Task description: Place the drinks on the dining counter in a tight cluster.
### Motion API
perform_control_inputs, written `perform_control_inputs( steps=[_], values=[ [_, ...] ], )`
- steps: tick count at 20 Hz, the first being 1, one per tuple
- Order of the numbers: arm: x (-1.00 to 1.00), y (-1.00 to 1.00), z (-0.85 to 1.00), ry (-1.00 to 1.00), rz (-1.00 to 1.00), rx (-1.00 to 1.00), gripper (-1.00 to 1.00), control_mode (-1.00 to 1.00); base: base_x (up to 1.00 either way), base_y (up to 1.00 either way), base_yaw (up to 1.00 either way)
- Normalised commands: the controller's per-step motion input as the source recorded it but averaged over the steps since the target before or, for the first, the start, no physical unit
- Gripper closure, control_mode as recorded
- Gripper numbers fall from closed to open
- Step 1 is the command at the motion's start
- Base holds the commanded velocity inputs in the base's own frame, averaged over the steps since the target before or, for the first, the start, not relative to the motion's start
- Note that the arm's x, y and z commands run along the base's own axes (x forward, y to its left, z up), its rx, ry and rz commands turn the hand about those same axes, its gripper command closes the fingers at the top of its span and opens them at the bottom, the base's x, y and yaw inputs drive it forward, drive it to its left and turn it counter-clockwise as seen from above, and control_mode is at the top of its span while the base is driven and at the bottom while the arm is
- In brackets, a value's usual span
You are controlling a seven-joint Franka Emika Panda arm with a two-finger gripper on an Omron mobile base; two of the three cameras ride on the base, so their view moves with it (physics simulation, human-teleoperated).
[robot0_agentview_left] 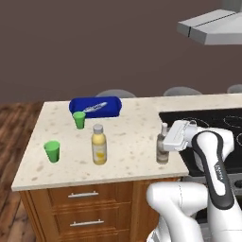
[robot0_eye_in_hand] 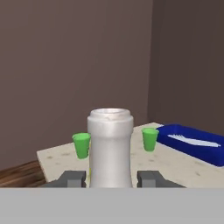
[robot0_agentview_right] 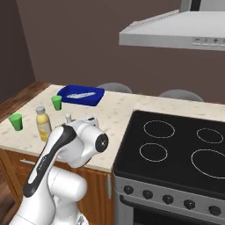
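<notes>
Brownish slim bottle (robot0_agentview_left: 163, 145) is held upright in the air near the dining counter (robot0_agentview_left: 132, 137) front edge, gripper (robot0_eye_in_hand: 111, 177) fingers clamped on it. Yellow juice bottle (robot0_agentview_left: 99, 144) stands well left of it

**Dining counter and its load**

The beige speckled dining counter (robot0_agentview_left: 127, 137) tops wooden drawers. A blue tray (robot0_agentview_left: 96, 107) sits at its back. One green cup (robot0_agentview_left: 79, 119) stands just in front of the tray, another (robot0_agentview_left: 52, 151) nearer the front left edge. The yellow juice bottle (robot0_agentview_left: 99, 144) stands front of the tray; the brownish bottle (robot0_agentview_left: 163, 144) is held in the air further right, beside the black cooktop (robot0_agentview_right: 176, 149).
</notes>
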Motion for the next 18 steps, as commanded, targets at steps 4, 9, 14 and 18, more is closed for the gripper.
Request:
perform_control_inputs(
  steps=[4,9,14,18],
  values=[
    [0.0,0.0,0.0,0.0,0.0,0.0,1.0,1.0,0.48,0.26,0.0],
    [0.0,0.0,0.0,0.0,0.0,0.0,1.0,1.0,0.41,0.11,0.03],
    [0.0,0.0,0.0,0.0,0.0,0.0,1.0,1.0,0.45,0.04,0.08],
    [0.0,0.0,0.0,0.0,0.0,0.0,1.0,1.0,0.15,0.01,0.03]
  ],
)
